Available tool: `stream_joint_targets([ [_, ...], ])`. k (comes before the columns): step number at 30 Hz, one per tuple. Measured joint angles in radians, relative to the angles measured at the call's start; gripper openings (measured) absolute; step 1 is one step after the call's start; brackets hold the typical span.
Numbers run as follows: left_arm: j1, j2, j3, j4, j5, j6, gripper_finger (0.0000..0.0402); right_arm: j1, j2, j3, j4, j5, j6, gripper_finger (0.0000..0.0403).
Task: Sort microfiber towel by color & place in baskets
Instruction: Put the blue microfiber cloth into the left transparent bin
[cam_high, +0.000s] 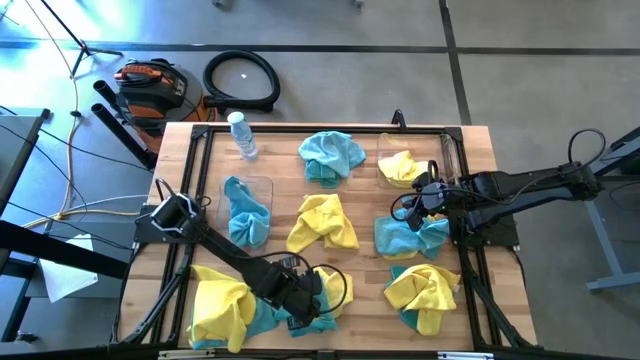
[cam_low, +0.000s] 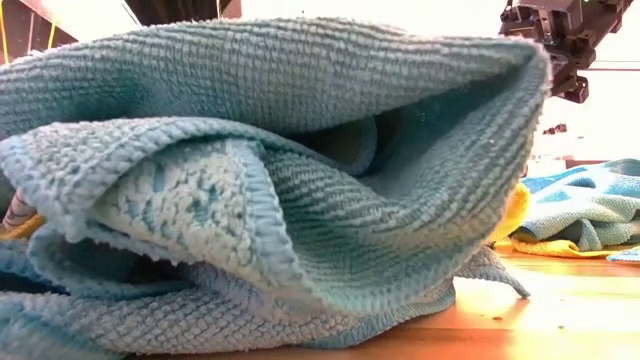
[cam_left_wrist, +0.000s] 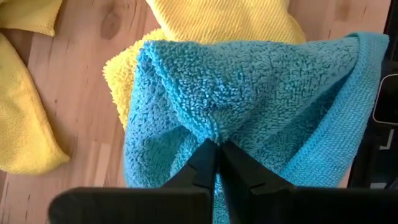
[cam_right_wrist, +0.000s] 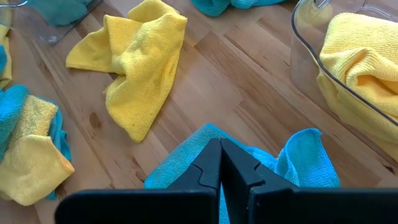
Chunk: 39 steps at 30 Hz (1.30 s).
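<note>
Near the table's front edge my left gripper (cam_high: 310, 305) (cam_left_wrist: 217, 155) is shut on a teal microfiber towel (cam_left_wrist: 249, 81), which lies partly on a yellow towel (cam_left_wrist: 217, 25). My right gripper (cam_high: 418, 203) (cam_right_wrist: 221, 155) is shut and empty, hovering over another teal towel (cam_high: 410, 238) at the right. The left basket (cam_high: 262, 183) holds a teal towel (cam_high: 246, 212). The far right basket (cam_high: 452, 150) holds a yellow towel (cam_high: 402, 166). My left gripper pinches a raised bunch (cam_left_wrist: 214, 134) of the teal towel between its two fingers, near the towel's middle. The fingers come from above, slanting down. The cloth puckers up toward the fingers, while the rest of it lies on the yellow towel and the table.
Loose towels lie about: yellow and teal at the near left (cam_high: 220, 300), yellow in the middle (cam_high: 322, 222), teal at the far middle (cam_high: 332, 155), yellow on teal at the near right (cam_high: 425, 288). A water bottle (cam_high: 242, 135) lies at the far left. A teal towel (cam_low: 250, 180) fills the low view.
</note>
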Motion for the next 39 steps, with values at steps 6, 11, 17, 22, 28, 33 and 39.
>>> stream_joint_targets([
  [6, 0.000, -0.018, 0.000, -0.006, -0.006, 0.010, 0.0001, 0.000, 0.000, 0.000, 0.000, 0.000, 0.005, 0.0000],
  [11, 0.000, -0.077, 0.000, -0.006, -0.044, 0.008, 0.0001, 0.000, 0.000, 0.000, 0.000, 0.000, 0.006, 0.0000],
  [17, -0.013, -0.193, 0.001, -0.022, -0.123, 0.008, 0.0000, 0.000, 0.000, 0.000, 0.000, 0.001, 0.008, 0.0000],
  [22, -0.040, -0.310, 0.001, -0.084, -0.254, 0.009, 0.0000, 0.000, 0.000, 0.000, 0.000, 0.002, 0.008, 0.0000],
  [28, -0.059, -0.451, 0.001, -0.231, -0.368, 0.003, 0.0000, 0.000, 0.000, 0.000, 0.000, 0.020, 0.020, 0.0000],
  [33, -0.054, -0.563, 0.001, -0.369, -0.422, -0.001, 0.0000, 0.000, 0.000, 0.000, 0.000, 0.064, 0.062, 0.0000],
  [39, -0.031, -0.688, 0.002, -0.556, -0.441, -0.001, 0.0000, 0.000, 0.000, 0.000, 0.001, 0.121, 0.120, 0.0000],
])
